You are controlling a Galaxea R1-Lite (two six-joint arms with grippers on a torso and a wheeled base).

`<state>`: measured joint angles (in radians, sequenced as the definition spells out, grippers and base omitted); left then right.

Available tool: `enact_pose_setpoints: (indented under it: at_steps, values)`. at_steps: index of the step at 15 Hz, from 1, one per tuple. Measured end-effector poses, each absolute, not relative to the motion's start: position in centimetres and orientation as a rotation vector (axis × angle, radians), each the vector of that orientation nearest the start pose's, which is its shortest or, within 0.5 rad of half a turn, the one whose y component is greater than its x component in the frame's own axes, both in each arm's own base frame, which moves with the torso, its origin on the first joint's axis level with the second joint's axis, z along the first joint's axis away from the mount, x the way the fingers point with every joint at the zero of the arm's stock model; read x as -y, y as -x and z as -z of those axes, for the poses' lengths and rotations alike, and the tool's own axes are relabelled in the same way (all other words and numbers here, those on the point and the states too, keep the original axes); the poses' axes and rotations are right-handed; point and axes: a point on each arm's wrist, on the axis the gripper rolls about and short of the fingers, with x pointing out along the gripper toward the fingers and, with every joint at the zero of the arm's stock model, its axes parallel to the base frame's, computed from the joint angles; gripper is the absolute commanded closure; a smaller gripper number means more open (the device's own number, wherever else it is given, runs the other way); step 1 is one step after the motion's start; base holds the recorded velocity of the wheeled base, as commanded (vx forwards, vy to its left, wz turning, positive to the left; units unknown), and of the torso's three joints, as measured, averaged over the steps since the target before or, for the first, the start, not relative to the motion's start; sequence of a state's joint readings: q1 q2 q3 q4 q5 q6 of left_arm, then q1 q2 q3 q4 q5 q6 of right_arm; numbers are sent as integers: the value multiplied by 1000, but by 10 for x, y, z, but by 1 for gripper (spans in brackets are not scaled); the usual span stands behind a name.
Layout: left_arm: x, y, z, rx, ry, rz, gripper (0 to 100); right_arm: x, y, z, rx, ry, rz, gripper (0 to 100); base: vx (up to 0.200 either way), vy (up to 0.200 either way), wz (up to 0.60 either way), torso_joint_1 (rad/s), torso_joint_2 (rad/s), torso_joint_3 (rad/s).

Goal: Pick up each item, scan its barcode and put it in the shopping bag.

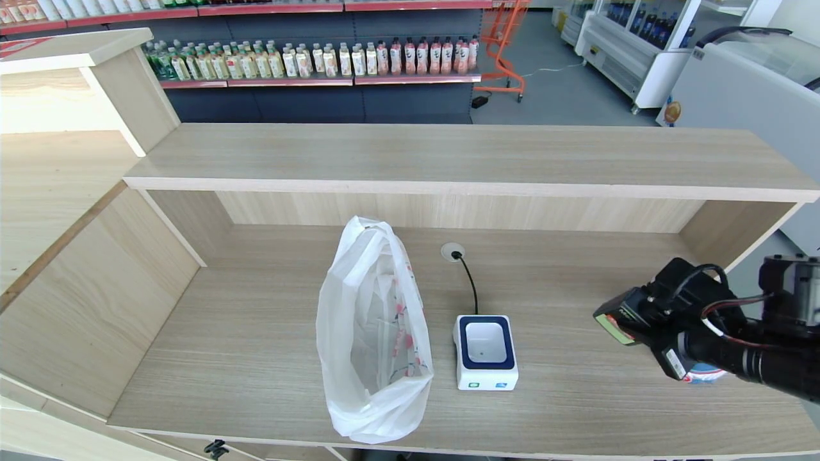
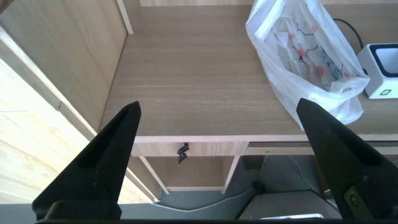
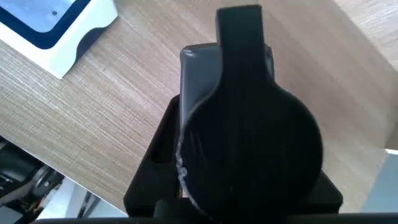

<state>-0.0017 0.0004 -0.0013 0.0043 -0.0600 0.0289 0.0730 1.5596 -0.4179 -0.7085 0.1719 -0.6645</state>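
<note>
Checkout counter (image 1: 576, 397) in pale wood, seen from above, w/ shop shelves behind.

A white plastic shopping bag (image 1: 375, 339) stands left of centre, its mouth open upward. Just beside it, on the robot's right, a white and blue barcode scanner (image 1: 485, 351) lies w/ its window facing up. A black cable (image 1: 471, 282) runs from it to a hole at the back of the counter.

The right gripper (image 3: 239, 124) is over the counter's right end, well apart from the scanner. It seems to be clamped on a dark, box-shaped pack with a green and red end, though the wrist cam sits so close that the grip isn't sharply readable. From the head cam, a blue, white and red bit of another item (image 1: 703, 373) peeks out under the wrist, low above the counter or on it; which, I can't tell.

The left gripper (image 2: 219, 107) hangs off the counter's left front edge, fingers spread wide, holding nothing.

Handling, as judgement:
- The pack looks rigid and prob. light.
- Its smooth flat sides could slip or twist, so a hold across the full width suits it best.
- Where its barcode is, I can't tell.
- The bag is thin, soft film, so the item should go in through the open mouth from above, since a nudge to the rim could fold it shut.
</note>
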Motion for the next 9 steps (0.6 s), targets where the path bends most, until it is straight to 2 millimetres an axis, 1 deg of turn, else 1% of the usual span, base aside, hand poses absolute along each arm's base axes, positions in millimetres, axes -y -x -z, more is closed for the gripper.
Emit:
enact_pose_setpoints:
  at_steps: [1, 2, 3, 4, 5, 7, 9]
  values:
    - [1, 23, -75, -3, -29, 62, 0, -19, -217, -140, -284, 689, -367, 100, 0, 0, 0, 0, 0, 0]
    - [1, 23, -75, -3, -29, 61, 0, -17, -204, -149, -224, 820, -375, 100, 0, 0, 0, 0, 0, 0]
    - [1, 23, -75, -3, -29, 62, 0, -17, -195, -155, -154, 961, -406, 100, 0, 0, 0, 0, 0, 0]
    - [1, 23, -75, -3, -29, 62, 0, -17, -189, -160, -69, 1067, -463, 100, 0, 0, 0, 0, 0, 0]
    - [1, 23, -75, -3, -29, 62, 0, -17, -183, -164, 50, 1208, -545, 100, 0, 0, 0, 0, 0, 0]
    - [1, 23, -75, -3, -29, 62, 0, -12, -178, -167, 305, 1519, -650, 100, 0, 0, 0, 0, 0, 0]
    - [1, 23, -75, -3, -29, 62, 0, -13, -174, -168, 698, 1767, -755, 100, 0, 0, 0, 0, 0, 0]
